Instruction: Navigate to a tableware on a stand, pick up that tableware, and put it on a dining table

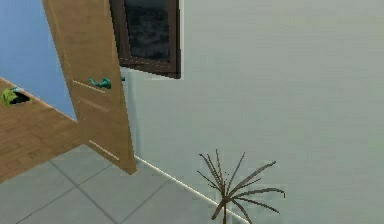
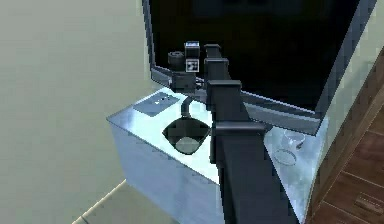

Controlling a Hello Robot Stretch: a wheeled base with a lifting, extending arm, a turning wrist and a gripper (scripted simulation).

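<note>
In the arm side view a dark round bowl (image 2: 185,136) with a pale inside sits on a low pale grey stand (image 2: 150,155). My arm (image 2: 235,140) rises from the bottom edge and reaches out above the stand. The gripper (image 2: 188,108) hangs at its far end, just above the bowl in the picture. Since the bowl lies on the stand right behind the fingers, I cannot tell whether the gripper holds anything or touches the bowl.
A big dark television (image 2: 260,45) stands at the stand's back. A small flat item (image 2: 160,101) and a clear glass piece (image 2: 290,152) also lie on it. The forward view has a wooden door (image 1: 95,80), a dark framed panel (image 1: 150,35) and a spiky plant (image 1: 235,190).
</note>
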